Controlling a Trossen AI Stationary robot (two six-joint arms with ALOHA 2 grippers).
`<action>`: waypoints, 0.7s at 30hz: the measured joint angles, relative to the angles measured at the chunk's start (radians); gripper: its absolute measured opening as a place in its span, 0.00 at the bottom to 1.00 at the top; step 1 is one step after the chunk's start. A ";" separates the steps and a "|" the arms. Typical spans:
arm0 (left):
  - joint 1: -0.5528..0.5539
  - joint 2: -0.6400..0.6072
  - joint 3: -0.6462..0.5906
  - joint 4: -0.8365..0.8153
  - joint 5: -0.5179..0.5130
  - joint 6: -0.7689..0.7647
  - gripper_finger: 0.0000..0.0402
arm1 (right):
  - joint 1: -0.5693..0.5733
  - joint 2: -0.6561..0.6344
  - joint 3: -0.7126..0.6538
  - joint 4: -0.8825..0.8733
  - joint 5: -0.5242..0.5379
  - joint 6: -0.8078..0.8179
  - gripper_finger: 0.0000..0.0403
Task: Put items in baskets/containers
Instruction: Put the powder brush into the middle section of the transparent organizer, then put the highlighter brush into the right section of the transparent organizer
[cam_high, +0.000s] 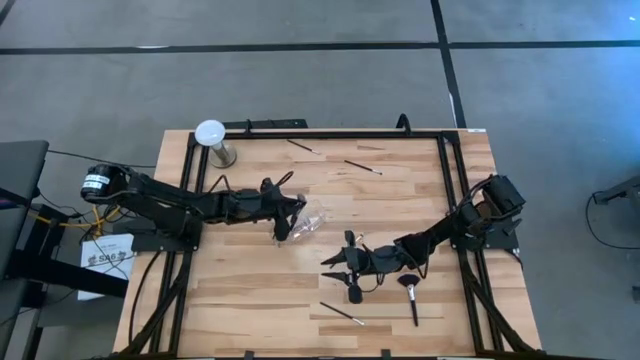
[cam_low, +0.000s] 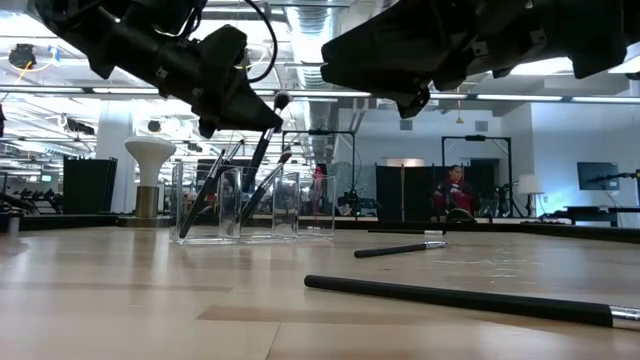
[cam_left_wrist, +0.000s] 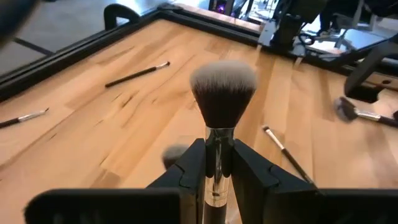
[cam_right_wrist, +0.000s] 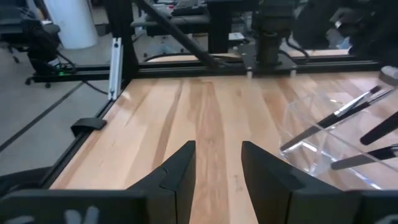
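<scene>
Left hand (cam_left_wrist: 217, 180) clamps a fluffy, dome-tipped brush (cam_left_wrist: 222, 99).
Right hand (cam_right_wrist: 217, 165), fingers apart, waits at five o'clock from the clear cup (cam_high: 312, 220).

Two dark robot arms work over the wooden table. One clear transparent plastic container (cam_low: 255, 205) stands there, holding what looks like three or four thin dark-handled makeup brushes (cam_low: 262, 190). Four more thin brushes (cam_high: 362, 167) lie loose on the boards, plus one white-domed metal-based stand (cam_high: 213, 140).

Clear cup (cam_low: 255, 205) holds angled brushes (cam_low: 262, 150); others (cam_high: 362, 167) lie scattered.
</scene>
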 joint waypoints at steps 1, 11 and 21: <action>0.000 0.000 0.000 0.001 0.000 0.000 0.14 | 0.002 0.000 0.000 0.000 0.009 0.000 0.29; -0.012 0.000 0.000 -0.004 0.069 -0.025 0.20 | 0.004 0.000 0.000 -0.001 0.015 0.025 0.29; -0.012 0.001 0.000 -0.044 0.048 -0.049 0.37 | 0.015 0.000 0.000 -0.006 0.014 0.026 0.29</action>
